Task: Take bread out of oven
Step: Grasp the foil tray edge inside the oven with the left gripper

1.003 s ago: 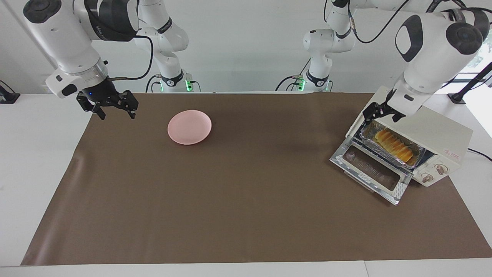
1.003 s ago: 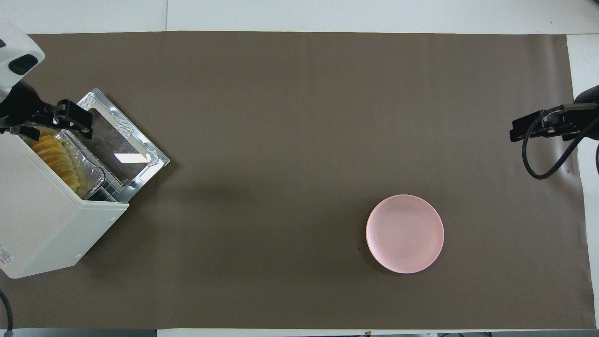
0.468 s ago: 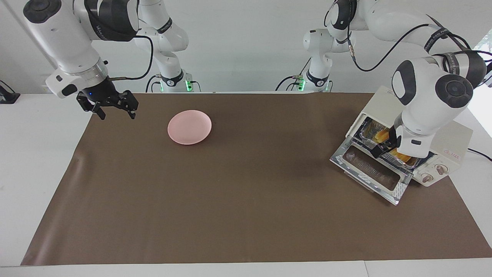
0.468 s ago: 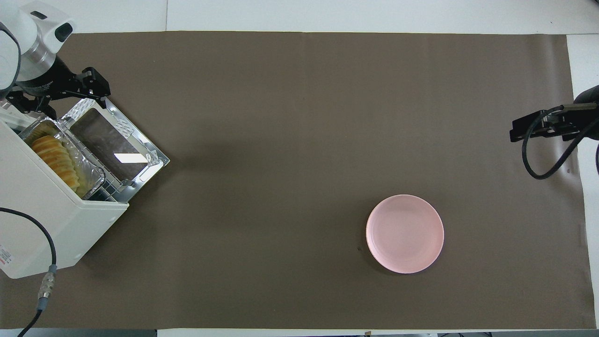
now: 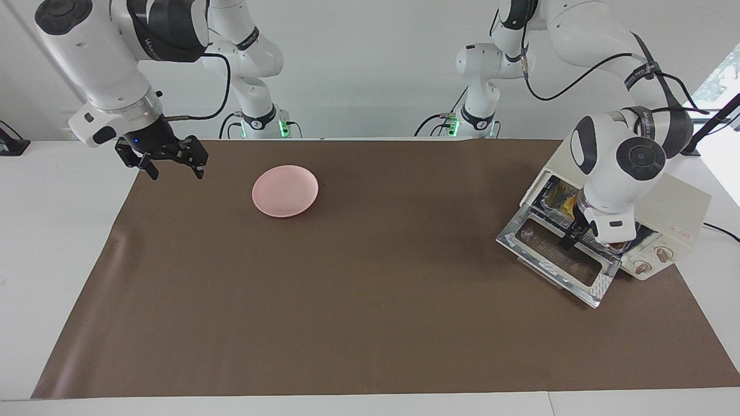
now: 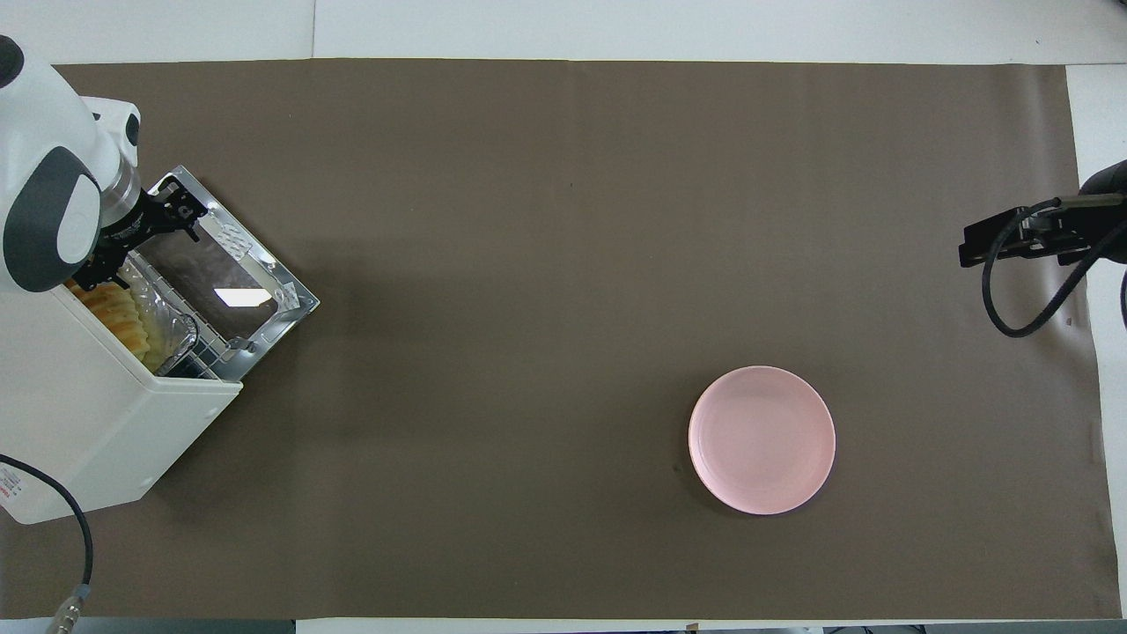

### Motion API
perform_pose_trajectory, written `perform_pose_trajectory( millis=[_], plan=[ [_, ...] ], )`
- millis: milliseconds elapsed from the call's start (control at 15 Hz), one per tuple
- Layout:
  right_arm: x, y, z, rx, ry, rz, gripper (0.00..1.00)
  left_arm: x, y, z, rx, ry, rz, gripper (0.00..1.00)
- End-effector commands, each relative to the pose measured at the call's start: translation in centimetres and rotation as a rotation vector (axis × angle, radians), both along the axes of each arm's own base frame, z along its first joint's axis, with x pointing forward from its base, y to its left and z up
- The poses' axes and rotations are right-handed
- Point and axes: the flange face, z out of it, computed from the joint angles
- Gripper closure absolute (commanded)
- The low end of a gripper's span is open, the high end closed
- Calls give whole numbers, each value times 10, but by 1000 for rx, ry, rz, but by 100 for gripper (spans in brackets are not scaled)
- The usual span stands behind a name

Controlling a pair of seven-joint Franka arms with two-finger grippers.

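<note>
A brown mat (image 5: 370, 300) covers most of the table (image 5: 52, 242), and all things stand on it. The oven (image 6: 88, 423) is at my left arm's end, turned at an angle. Its door (image 5: 558, 260) is folded down flat and lies open on the mat.

Inside the oven a foil tray (image 6: 172, 330) sits on the rack, and the bread (image 6: 119, 313) lies in this tray. The bread is not out yet. My left arm covers a part of it in both views.

A pink plate (image 6: 762, 440) stands toward my right arm's end, well apart from the oven.

My left gripper (image 5: 569, 237) hangs at the mouth of the oven, over the inner edge of the door and just beside the tray. Its jaws are wide open, and I cannot tell if it touches the bread.

My right gripper (image 5: 167, 159) waits in the air over the mat's edge, near the plate. Its jaws are wide and hold nothing.
</note>
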Motion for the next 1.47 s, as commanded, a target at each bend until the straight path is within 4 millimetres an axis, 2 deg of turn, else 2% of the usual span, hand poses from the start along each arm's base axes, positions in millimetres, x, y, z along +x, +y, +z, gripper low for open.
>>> perform_pose_trajectory(
  millis=[0, 201, 268, 334, 602, 869, 1003, 1137, 1271, 1404],
  plan=[
    [-3, 0, 4, 15, 6, -17, 0, -17, 8, -6, 22, -22, 32, 0],
    [-3, -1, 4, 15, 6, -18, 0, -20, 10, -18, 21, -22, 37, 2],
    [-3, -1, 4, 15, 6, -18, 0, -21, 10, -20, 20, -24, 39, 10],
    [-3, -1, 4, 15, 6, -18, 0, -19, 10, -19, 19, -31, 37, 24],
    [-3, 0, 4, 15, 6, -17, 0, -19, 11, -19, 18, -40, 32, 42],
    [-3, 0, 4, 15, 6, -17, 0, -20, 20, -22, 17, -35, 40, 45],
    [-3, -1, 4, 15, 6, -18, 0, -23, 21, -23, 17, -30, 40, 57],
    [-3, -1, 4, 15, 6, -18, 0, -25, 20, -24, 18, -26, 38, 73],
    [-3, -1, 4, 15, 6, -18, 0, -26, 23, -24, 44, -21, 18, 100],
    [-3, -1, 4, 15, 6, -18, 0, -22, 20, -20, 51, -25, -27, 100]
  ],
)
